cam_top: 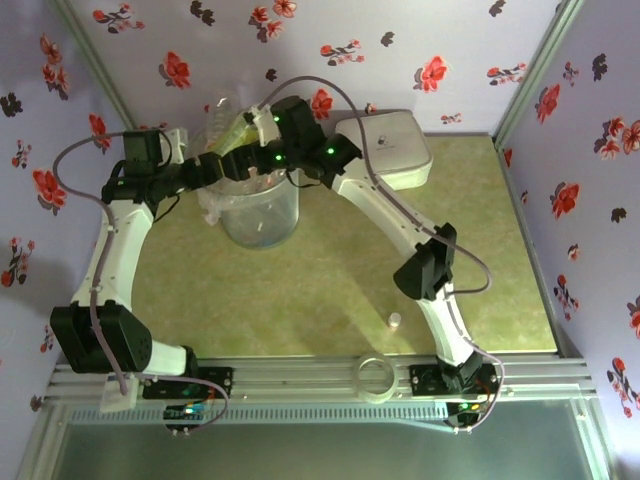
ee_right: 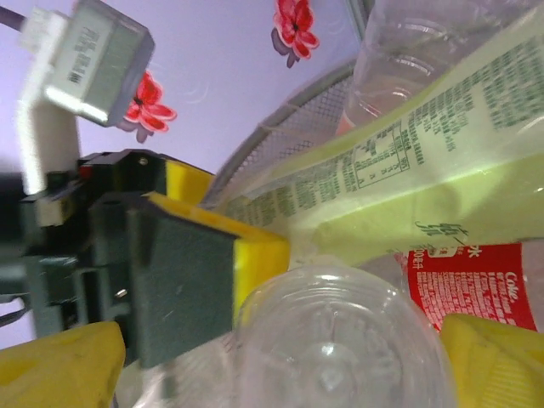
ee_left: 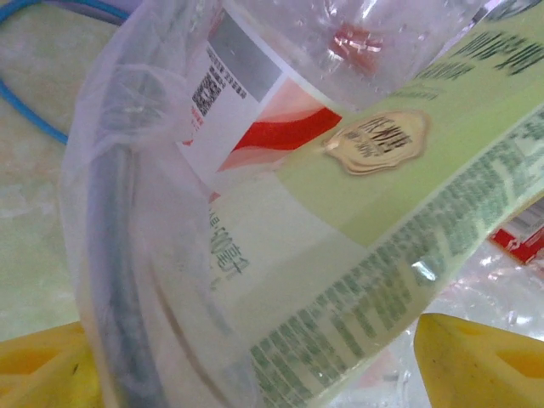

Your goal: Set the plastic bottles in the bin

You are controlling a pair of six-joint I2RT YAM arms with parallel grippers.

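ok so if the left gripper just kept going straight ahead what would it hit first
Most likely the green-labelled bottle, lying right in front of the left gripper; depth is unclear.

The bin (cam_top: 282, 218) stands toward the back left of the table (cam_top: 330, 280), with the lidded box (cam_top: 392, 147) just beside it on the right. Plastic bottles (ee_left: 382, 255) lie piled inside the bin. A small loose cap (cam_top: 395, 321) sits near the front edge, well apart.
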